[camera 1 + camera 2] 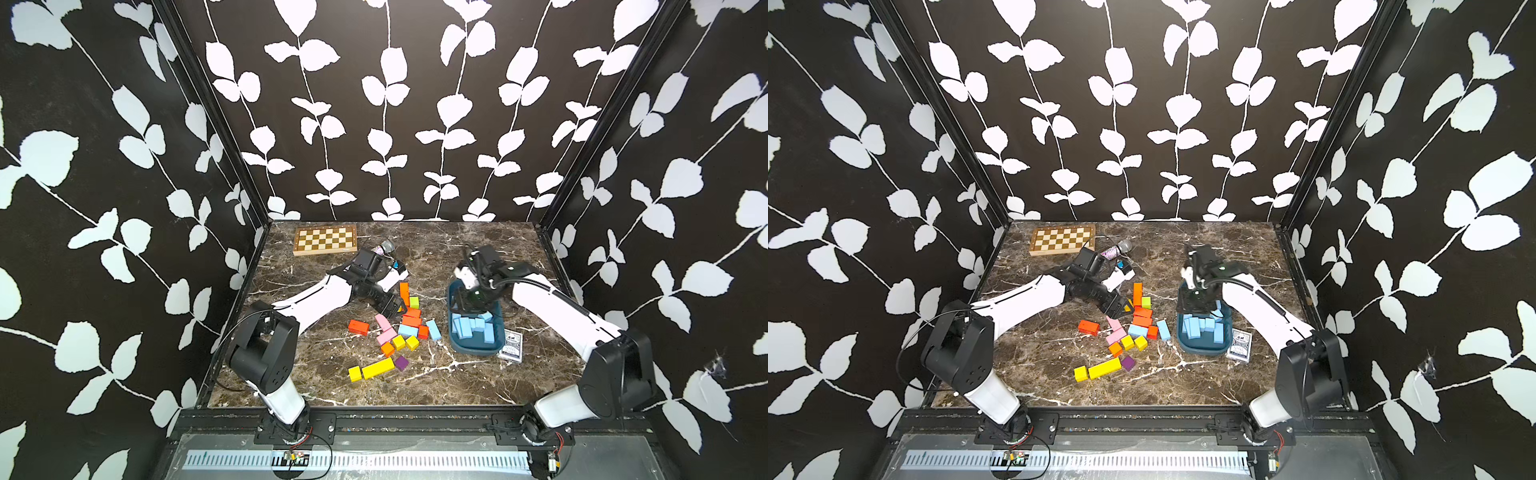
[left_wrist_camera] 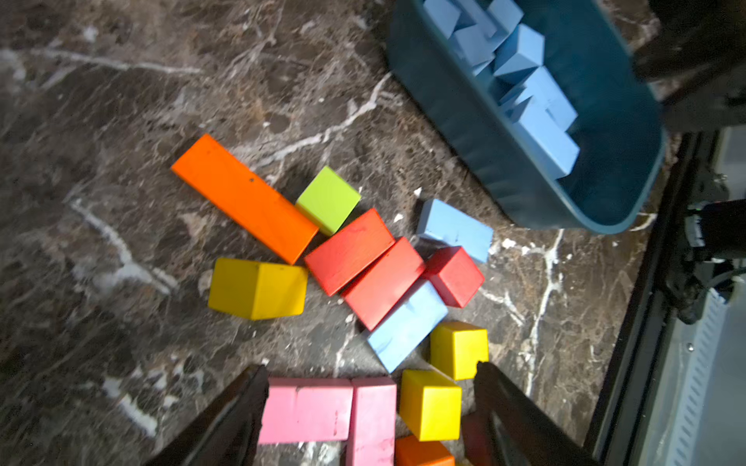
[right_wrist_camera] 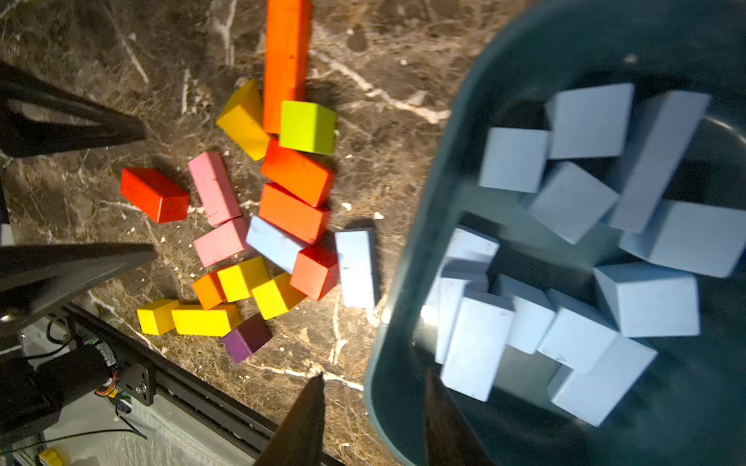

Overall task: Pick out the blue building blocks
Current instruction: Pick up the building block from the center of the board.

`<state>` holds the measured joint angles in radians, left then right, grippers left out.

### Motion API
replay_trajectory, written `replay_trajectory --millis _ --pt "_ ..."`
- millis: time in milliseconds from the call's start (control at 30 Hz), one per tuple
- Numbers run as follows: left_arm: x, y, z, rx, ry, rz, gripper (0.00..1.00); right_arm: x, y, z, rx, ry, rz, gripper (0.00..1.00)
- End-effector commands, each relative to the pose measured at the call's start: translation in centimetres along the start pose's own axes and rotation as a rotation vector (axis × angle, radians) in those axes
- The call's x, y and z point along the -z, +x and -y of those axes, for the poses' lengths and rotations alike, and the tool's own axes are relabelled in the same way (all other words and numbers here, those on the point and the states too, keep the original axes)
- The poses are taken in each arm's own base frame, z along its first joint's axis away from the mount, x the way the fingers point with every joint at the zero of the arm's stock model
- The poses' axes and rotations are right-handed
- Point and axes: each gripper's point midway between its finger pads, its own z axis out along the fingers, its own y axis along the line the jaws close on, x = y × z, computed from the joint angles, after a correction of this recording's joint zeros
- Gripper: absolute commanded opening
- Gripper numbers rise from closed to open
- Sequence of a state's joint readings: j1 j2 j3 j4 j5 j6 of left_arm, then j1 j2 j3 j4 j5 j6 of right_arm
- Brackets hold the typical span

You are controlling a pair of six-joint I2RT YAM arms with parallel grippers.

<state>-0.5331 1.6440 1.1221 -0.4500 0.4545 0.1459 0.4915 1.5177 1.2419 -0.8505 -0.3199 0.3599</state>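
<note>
In both top views the left hand (image 1: 392,308) hangs spread, pinching nothing, over a heap of mixed blocks (image 1: 399,328). The right hand (image 1: 1196,305) hangs above the dark teal tray (image 1: 478,354). Below it most of the blue building blocks (image 1: 473,328) lie jumbled inside. Two more lie on the tabletop (image 1: 457,386) between the hands. One is a blue bar (image 1: 433,329) just beside the tray, lengthwise along its wall. The other is a blue block (image 1: 408,331) wedged among red ones. A card deck (image 1: 512,347) sits beside the tray, on the side away from the left hand.

In the left wrist view the spread fingers (image 2: 238,407) frame pink blocks (image 2: 323,407). Just ahead, the blue block (image 2: 407,327) runs diagonally with a red block (image 2: 383,282) along its side. A red cube (image 2: 454,276) parts it from the blue bar (image 2: 454,230).

In the right wrist view the right hand's fingers (image 3: 306,419) stand parted and empty, with the tray rim below the gap. The blocks in the tray point every way.
</note>
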Motion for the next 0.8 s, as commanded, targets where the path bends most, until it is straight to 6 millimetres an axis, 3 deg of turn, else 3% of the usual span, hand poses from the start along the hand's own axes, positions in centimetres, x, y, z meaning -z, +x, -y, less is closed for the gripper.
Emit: replay_trajectory --millis 0,167,333,467,767 --pt "2.5 0.5 -3.0 0.080 -0.120 0.034 0.83 -1.4 0.2 -1.4 0.037 0.046 -0.055 0.39" --pt "4.4 1.8 -6.3 0.205 -0.191 0.068 0.85 -4.8 -0.2 -5.4 0.122 0.039 -0.124 0.41" --pt "4.8 2.2 -7.1 0.236 -0.205 0.084 0.84 -8.5 0.3 -8.6 0.181 0.007 -0.181 0.41" --pt "4.9 2.1 -7.1 0.236 -0.200 0.092 0.85 -10.8 0.8 -8.5 0.265 0.073 -0.233 0.42" --pt "5.1 1.9 -7.0 0.227 -0.199 0.100 0.85 -12.6 1.0 -7.7 0.396 0.142 -0.279 0.43"
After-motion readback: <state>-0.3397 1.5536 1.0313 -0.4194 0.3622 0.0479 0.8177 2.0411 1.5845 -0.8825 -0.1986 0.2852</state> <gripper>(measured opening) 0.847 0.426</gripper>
